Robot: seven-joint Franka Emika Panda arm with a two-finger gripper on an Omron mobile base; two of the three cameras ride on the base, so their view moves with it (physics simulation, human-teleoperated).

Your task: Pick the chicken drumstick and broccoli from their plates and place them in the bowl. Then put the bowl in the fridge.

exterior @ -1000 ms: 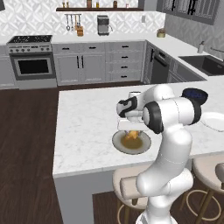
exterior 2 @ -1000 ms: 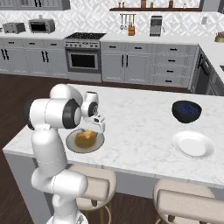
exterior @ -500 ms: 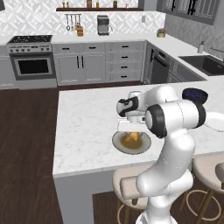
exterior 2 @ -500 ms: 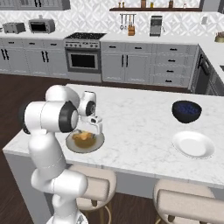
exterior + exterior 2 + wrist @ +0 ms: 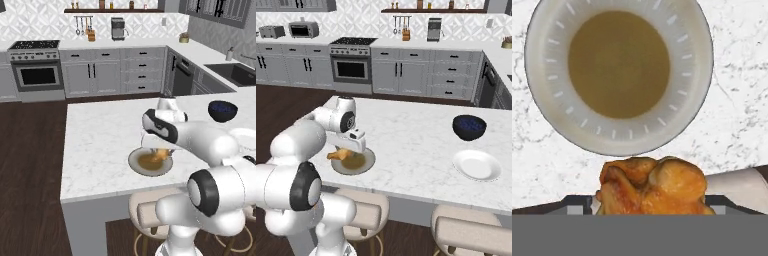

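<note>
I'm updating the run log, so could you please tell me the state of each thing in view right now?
drumstick: lifted off its plate, held in the gripper.
gripper: shut on the drumstick, above the olive plate.
olive plate: on the counter, nothing on it.
white plate: on the counter, bare.
dark bowl: upright on the counter, beside the white plate.

dark blue bowl (image 5: 469,127) on marble island counter (image 5: 416,135), stove (image 5: 352,65), coffee maker (image 5: 434,29), stools (image 5: 474,235)
</note>
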